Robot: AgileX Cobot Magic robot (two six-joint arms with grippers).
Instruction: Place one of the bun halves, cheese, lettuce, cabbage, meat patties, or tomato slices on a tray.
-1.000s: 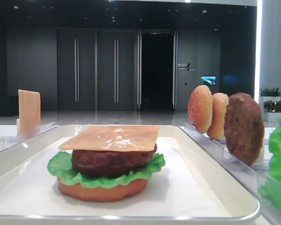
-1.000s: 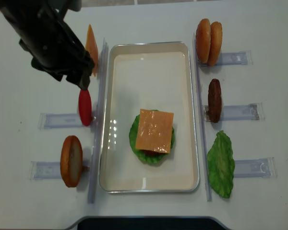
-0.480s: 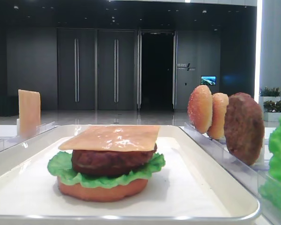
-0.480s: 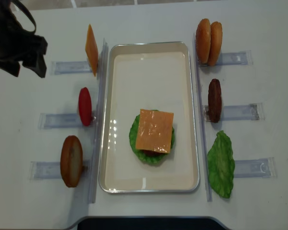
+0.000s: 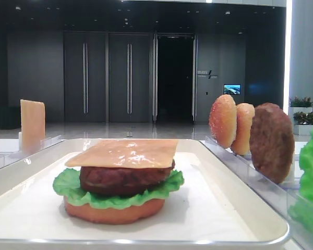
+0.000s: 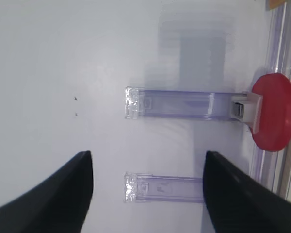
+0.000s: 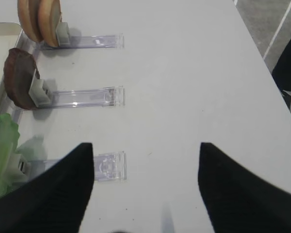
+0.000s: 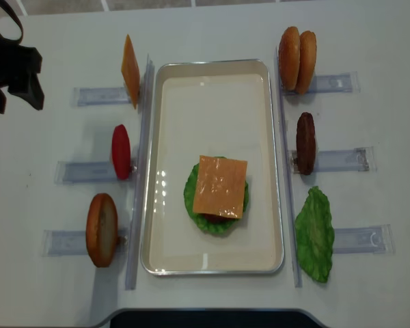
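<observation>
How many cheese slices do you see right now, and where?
2. One cheese slice lies flat on top of the stack in the tray. The other cheese slice stands upright in the rack left of the tray, at the far end. None seems hidden.

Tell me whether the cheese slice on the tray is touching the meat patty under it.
Touching. The high exterior view shows the cheese lying flat on top of the meat patty with no gap between them, inside the tray.

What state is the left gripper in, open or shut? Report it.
Open. In the left wrist view the left gripper's two dark fingers stand wide apart over bare table, with nothing between them.
</observation>
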